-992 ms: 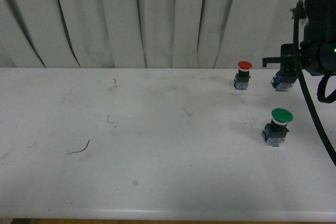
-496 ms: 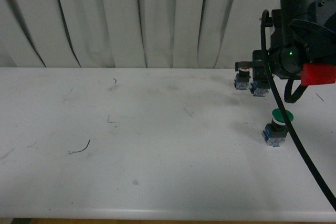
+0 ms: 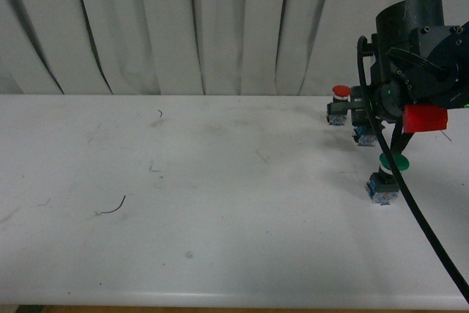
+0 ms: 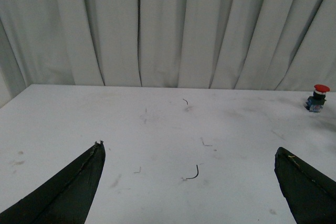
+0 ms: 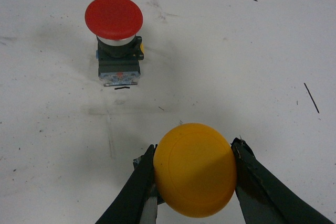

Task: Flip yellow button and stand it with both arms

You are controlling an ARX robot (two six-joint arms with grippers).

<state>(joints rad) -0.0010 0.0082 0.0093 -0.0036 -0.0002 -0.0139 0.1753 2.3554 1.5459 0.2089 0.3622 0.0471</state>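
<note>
A: Entry one, the yellow button [image 5: 194, 169]?

B: Pinched at the cap by the right tool [image 5: 194, 149], near the red button [image 5: 114, 17], far right of the surface [image 3: 220, 218]. Likely gripped there for turning. Whether its base touches down, I cannot tell.

A: Right arm [image 3: 414, 49]?

B: Bent low, wrist over the green button [image 3: 383, 188].

A: Left tool [image 4: 189, 148]?

B: Spread wide, empty, high over bare surface, well apart from the buttons.

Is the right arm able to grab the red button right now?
Probably not: the right tool is full, shut on the yellow button. Nothing stands between it and the red button, though.
</note>
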